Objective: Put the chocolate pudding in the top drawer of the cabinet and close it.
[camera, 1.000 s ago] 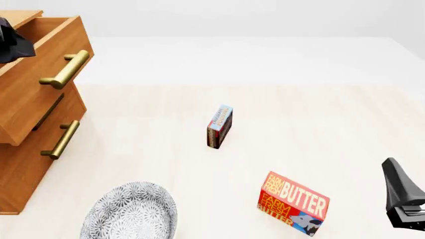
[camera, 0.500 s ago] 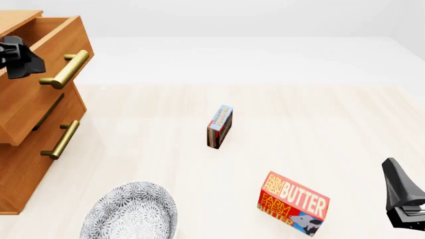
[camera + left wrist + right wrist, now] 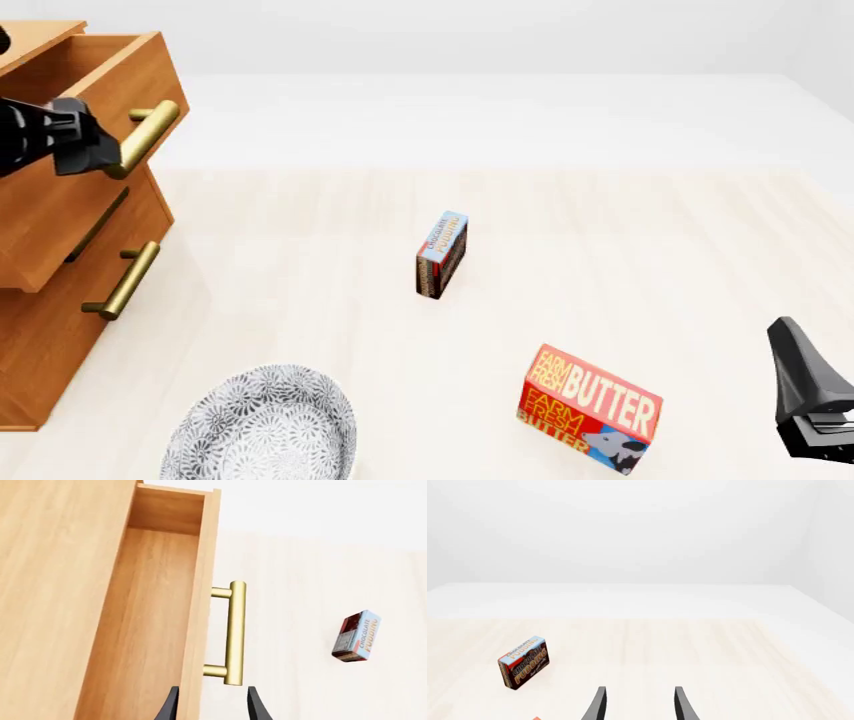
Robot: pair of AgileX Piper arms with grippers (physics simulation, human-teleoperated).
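On the pale wooden table (image 3: 694, 250), the chocolate pudding (image 3: 442, 254) stands on its edge, well apart from the cabinet (image 3: 54, 300) and to that cabinet's right in the front view. Its light blue and red face reads "CHOCOLATE PUDDING" in both wrist views, though the smaller print below the name is too fine to read. Nearer the camera than the pudding, and farther from the cabinet, a red butter box (image 3: 589, 407) carries yellow lettering, "FARM FRESH BUTTER", with a small blue picture at its lower corner. A grey speckled plate (image 3: 267, 425) lies near the cabinet's foot, cut off by the frame's edge.

At the cabinet, the top drawer (image 3: 94, 110) is pulled out, its inside bare wood where the left wrist view shows it. Its brass handle (image 3: 233, 632) juts from the orange-brown front; the lower drawer (image 3: 67, 300) beneath it is shut, with a like bar.

Left gripper (image 3: 212, 705) hovers just beside the top drawer's handle, its two dark fingers parted and holding nothing; one finger seems to overlap the drawer's front edge, but contact is hard to judge. Right gripper (image 3: 639, 702) hangs far from the cabinet, beyond the butter box, fingers likewise spread apart and empty, pointed toward the pudding's side of the table.
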